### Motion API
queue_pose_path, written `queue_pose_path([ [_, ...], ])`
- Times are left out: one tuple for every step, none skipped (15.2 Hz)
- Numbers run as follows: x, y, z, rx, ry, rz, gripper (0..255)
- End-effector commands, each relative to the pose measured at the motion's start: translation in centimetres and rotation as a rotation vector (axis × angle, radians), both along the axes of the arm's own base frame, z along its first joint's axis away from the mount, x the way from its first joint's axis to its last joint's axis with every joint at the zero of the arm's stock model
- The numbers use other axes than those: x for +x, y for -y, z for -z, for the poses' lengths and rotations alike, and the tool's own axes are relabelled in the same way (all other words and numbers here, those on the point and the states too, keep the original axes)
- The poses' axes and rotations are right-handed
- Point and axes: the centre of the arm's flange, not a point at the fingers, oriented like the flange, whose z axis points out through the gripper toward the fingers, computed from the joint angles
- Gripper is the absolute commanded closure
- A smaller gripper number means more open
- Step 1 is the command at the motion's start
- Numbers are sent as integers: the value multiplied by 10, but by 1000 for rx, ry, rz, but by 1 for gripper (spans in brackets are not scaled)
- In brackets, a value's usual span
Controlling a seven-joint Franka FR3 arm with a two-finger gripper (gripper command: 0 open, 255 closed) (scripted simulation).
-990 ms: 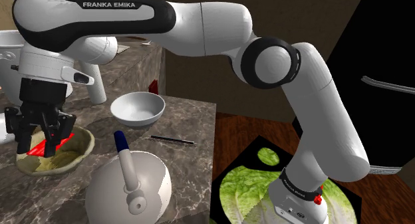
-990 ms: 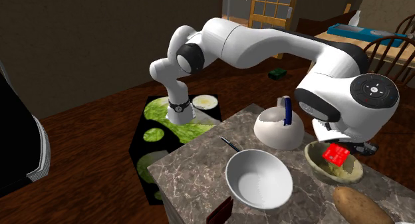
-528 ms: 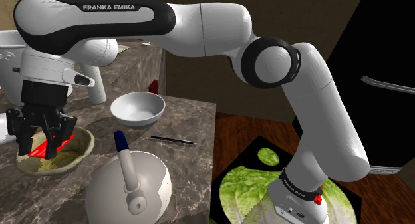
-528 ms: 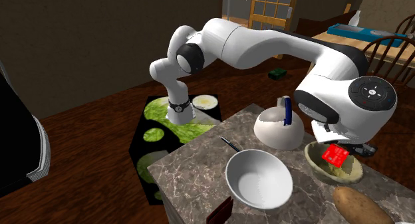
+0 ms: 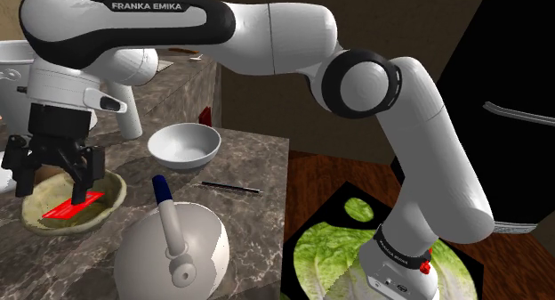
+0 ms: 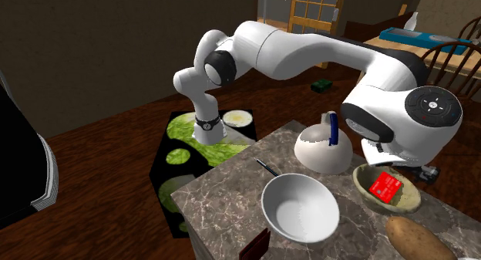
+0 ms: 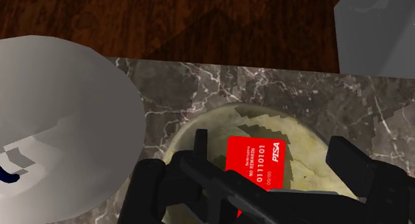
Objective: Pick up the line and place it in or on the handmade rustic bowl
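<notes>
Red card (image 7: pixel 256 164) in bowl (image 7: pixel 302 137); wrist-view white lettering

A round kettle (image 5: pixel 205 245) stands just beside the tan bowl (image 5: pixel 107 205) and blocks that side. A white bowl (image 5: pixel 184 147) stands near it, and a potato (image 6: pixel 416 239) lies close by. Between the two bowls the counter (image 6: pixel 223 204) is bare.

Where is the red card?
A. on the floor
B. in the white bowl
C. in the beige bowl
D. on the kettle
C: the card lies flat in the beige bowl, below the open pincer.
</notes>
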Motion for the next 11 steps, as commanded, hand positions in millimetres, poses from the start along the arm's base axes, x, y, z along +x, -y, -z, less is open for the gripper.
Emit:
queue_pose_path([
  [6,9,-16,0,0,0,0],
  [11,14,-28,0,0,0,0],
  [14,19,-36,0,0,0,0],
  [14,19,-36,0,0,0,0],
  [14,19,-36,0,0,0,0],
  [14,19,-36,0,0,0,0],
  [14,19,-36,0,0,0,0],
  [14,19,-36,0,0,0,0],
  [14,19,-36,0,0,0,0],
  [14,19,-36,0,0,0,0],
  [14,19,-36,0,0,0,0],
])
